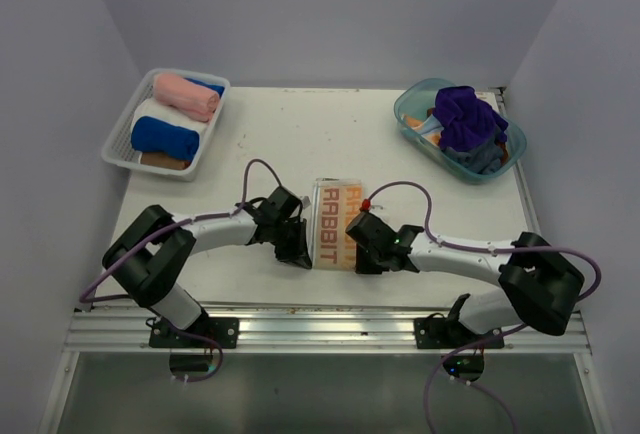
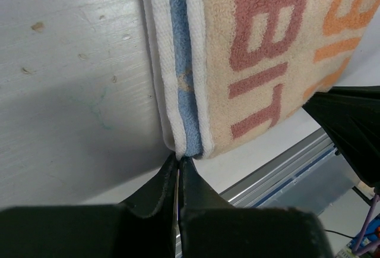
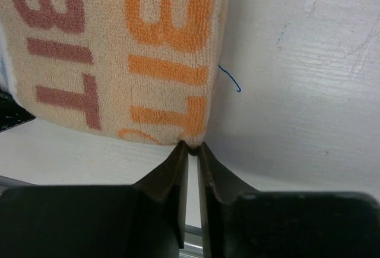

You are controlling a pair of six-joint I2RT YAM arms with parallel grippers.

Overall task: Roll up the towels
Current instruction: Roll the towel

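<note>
The cream RABBIT towel (image 1: 336, 222) lies folded into a narrow strip at the table's near middle. My left gripper (image 1: 300, 254) is shut on its near left corner, where the white and blue hem (image 2: 183, 91) meets the fingertips (image 2: 178, 158). My right gripper (image 1: 362, 254) is closing on the near right corner; the orange-lettered edge (image 3: 172, 62) ends at its fingertips (image 3: 191, 146). Rolled pink (image 1: 186, 95), white (image 1: 165, 114) and royal blue (image 1: 164, 138) towels lie in the white mesh basket (image 1: 122, 140). A purple towel (image 1: 467, 117) is heaped in the teal tub (image 1: 412, 104).
The basket stands at the back left, the teal tub at the back right, holding more cloth under the purple towel. The metal rail (image 1: 330, 326) runs along the table's near edge just in front of both grippers. White walls close in the table on three sides.
</note>
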